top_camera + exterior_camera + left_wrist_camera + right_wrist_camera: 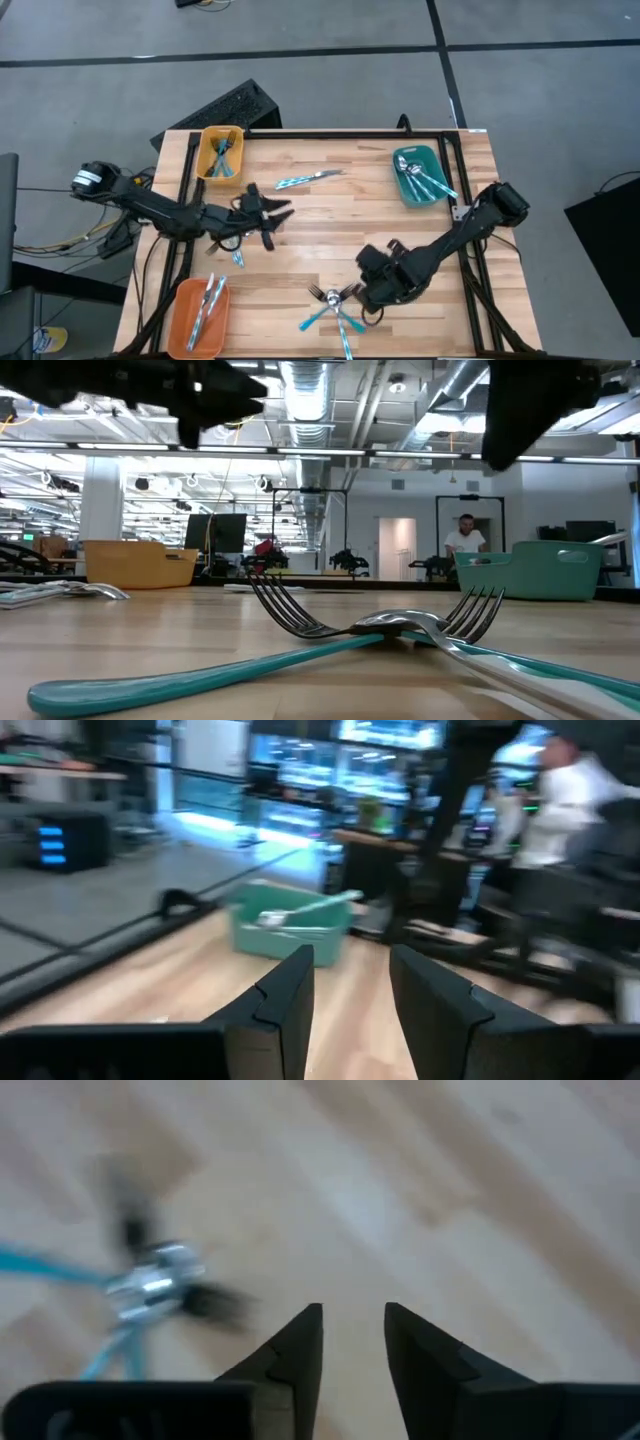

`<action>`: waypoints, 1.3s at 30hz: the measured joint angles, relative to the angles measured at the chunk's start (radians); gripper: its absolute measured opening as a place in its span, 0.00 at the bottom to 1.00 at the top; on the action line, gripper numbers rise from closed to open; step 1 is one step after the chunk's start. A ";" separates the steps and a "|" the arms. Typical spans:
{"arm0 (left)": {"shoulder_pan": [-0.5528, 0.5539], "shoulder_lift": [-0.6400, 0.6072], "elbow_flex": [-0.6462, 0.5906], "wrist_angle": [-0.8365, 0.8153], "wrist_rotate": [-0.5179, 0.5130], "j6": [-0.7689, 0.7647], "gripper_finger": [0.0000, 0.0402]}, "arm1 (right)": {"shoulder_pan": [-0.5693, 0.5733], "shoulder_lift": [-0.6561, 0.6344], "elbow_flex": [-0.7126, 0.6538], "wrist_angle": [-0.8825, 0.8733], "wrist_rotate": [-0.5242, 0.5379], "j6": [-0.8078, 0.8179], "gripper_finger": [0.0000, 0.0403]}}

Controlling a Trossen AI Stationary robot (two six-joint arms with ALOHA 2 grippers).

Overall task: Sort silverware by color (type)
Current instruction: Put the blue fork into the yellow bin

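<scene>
While the yellow tray (pixel 205 135), the teal tray (pixel 400 188) and the orange tray (pixel 180 330) each already carry a few blue-handled pieces, several pieces of the silverware still lie loose on the wooden surface (pixel 330 230), so the sorting looks partly done, and the step in hand seems to be the right arm's approach to the crossed pile (pixel 335 305) near the front edge. The right tool (pixel 378 297) hangs just beside that pile, on its right, and in its wrist view the two dark fingers (pixel 300 1342) stand apart with bare wood between them and nothing held; the shiny heads of the pile sit off to one side of the gap rather than inside it. The low view shows two forks (pixel 300 622) in the pile lying across each other with a spoon lying on top of them, so they touch and overlap. The next move, as I judge it, calls for shifting the right tool sideways over one handle, lining the fingers across that slim handle, and coming down on a piece that can be lifted without dragging its neighbours; the overlap makes a clean single pick the hard part. The left tool (pixel 275 215) waits over the left middle of the surface, its fingers (pixel 290 995) apart and empty, with a lone knife (pixel 305 179) lying near it toward the back and a small piece (pixel 238 258) just in front of the arm.
</scene>
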 joint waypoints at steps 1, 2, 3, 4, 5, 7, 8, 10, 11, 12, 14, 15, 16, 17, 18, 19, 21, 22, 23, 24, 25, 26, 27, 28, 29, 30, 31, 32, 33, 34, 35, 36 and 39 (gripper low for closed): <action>0.000 0.043 0.000 0.056 0.033 0.000 0.30 | -0.010 0.000 0.000 -0.037 0.000 0.021 0.35; 0.000 0.086 0.000 0.108 0.057 -0.004 0.30 | -0.020 0.000 -0.001 -0.068 0.000 0.038 0.36; 0.000 0.124 0.000 0.157 0.063 -0.013 0.30 | -0.027 0.000 -0.003 -0.089 0.003 0.050 0.38; 0.000 0.161 0.000 0.208 0.063 -0.026 0.30 | -0.032 0.000 -0.011 -0.104 0.006 0.058 0.40; 0.000 0.195 0.000 0.263 0.063 -0.038 0.30 | -0.035 0.000 -0.025 -0.111 0.006 0.063 0.43; 0.003 0.252 0.000 0.364 0.061 -0.045 0.30 | -0.030 0.000 -0.064 -0.097 -0.006 0.072 0.47; 0.008 0.278 0.000 0.421 0.060 -0.046 0.30 | -0.029 0.000 -0.090 -0.070 -0.017 0.082 0.49; 0.016 0.320 0.008 0.483 0.082 -0.048 0.31 | -0.028 0.000 -0.157 0.021 -0.045 0.089 0.53; 0.019 0.332 0.010 0.487 0.109 -0.048 0.31 | -0.032 0.000 -0.195 0.089 -0.070 0.087 0.55; 0.021 0.341 0.012 0.483 0.136 -0.049 0.31 | -0.035 0.001 -0.233 0.167 -0.095 0.081 0.56; 0.023 0.351 0.017 0.466 0.185 -0.045 0.32 | -0.041 0.001 -0.307 0.337 -0.132 0.069 0.58; 0.022 0.351 0.017 0.447 0.196 -0.042 0.32 | -0.044 0.001 -0.342 0.415 -0.146 0.065 0.59; 0.021 0.351 0.017 0.433 0.207 -0.041 0.32 | -0.045 0.001 -0.375 0.489 -0.153 0.062 0.59; 0.021 0.351 0.017 0.424 0.211 -0.041 0.32 | -0.044 0.001 -0.403 0.552 -0.154 0.062 0.59; 0.021 0.350 0.017 0.424 0.211 -0.041 0.32 | -0.044 0.002 -0.426 0.602 -0.155 0.062 0.59; 0.021 0.350 0.017 0.432 0.212 -0.041 0.32 | -0.044 0.002 -0.446 0.648 -0.156 0.062 0.59; 0.027 0.348 0.026 0.438 0.212 -0.034 0.32 | -0.045 0.001 -0.481 0.728 -0.155 0.061 0.60; 0.029 0.348 0.031 0.438 0.214 -0.023 0.32 | -0.044 -0.002 -0.495 0.756 -0.154 0.056 0.60; 0.031 0.348 0.033 0.436 0.214 -0.010 0.32 | -0.044 -0.003 -0.504 0.778 -0.155 0.051 0.60; 0.034 0.348 0.039 0.431 0.215 0.002 0.32 | -0.044 -0.003 -0.511 0.800 -0.159 0.048 0.60; 0.036 0.348 0.044 0.425 0.214 0.012 0.32 | -0.044 -0.003 -0.513 0.809 -0.163 0.047 0.60; 0.038 0.348 0.045 0.421 0.214 0.021 0.32 | -0.038 -0.003 -0.513 0.812 -0.166 0.048 0.60; 0.039 0.348 0.046 0.414 0.214 0.030 0.32 | -0.033 -0.003 -0.513 0.813 -0.166 0.047 0.60; 0.040 0.348 0.046 0.412 0.214 0.040 0.32 | -0.027 -0.003 -0.513 0.813 -0.164 0.044 0.60; 0.040 0.348 0.046 0.409 0.213 0.051 0.32 | -0.024 -0.002 -0.513 0.814 -0.163 0.038 0.60; 0.040 0.348 0.046 0.409 0.214 0.060 0.32 | -0.020 -0.002 -0.513 0.814 -0.163 0.035 0.60; 0.039 0.348 0.047 0.408 0.214 0.070 0.32 | -0.017 -0.002 -0.513 0.815 -0.164 0.033 0.60; 0.039 0.348 0.047 0.406 0.214 0.080 0.32 | -0.013 -0.002 -0.513 0.816 -0.165 0.031 0.60; 0.039 0.348 0.047 0.406 0.214 0.084 0.32 | -0.009 -0.005 -0.513 0.818 -0.166 0.031 0.60; 0.039 0.348 0.047 0.406 0.214 0.086 0.32 | -0.004 -0.010 -0.513 0.820 -0.175 0.031 0.60; 0.039 0.348 0.047 0.406 0.213 0.084 0.32 | 0.003 -0.013 -0.514 0.830 -0.191 0.020 0.60; 0.039 0.348 0.047 0.406 0.213 0.070 0.32 | 0.011 -0.015 -0.515 0.855 -0.205 -0.008 0.60; 0.039 0.348 0.047 0.391 0.227 -0.021 0.32 | 0.036 -0.023 -0.515 0.964 -0.244 -0.126 0.60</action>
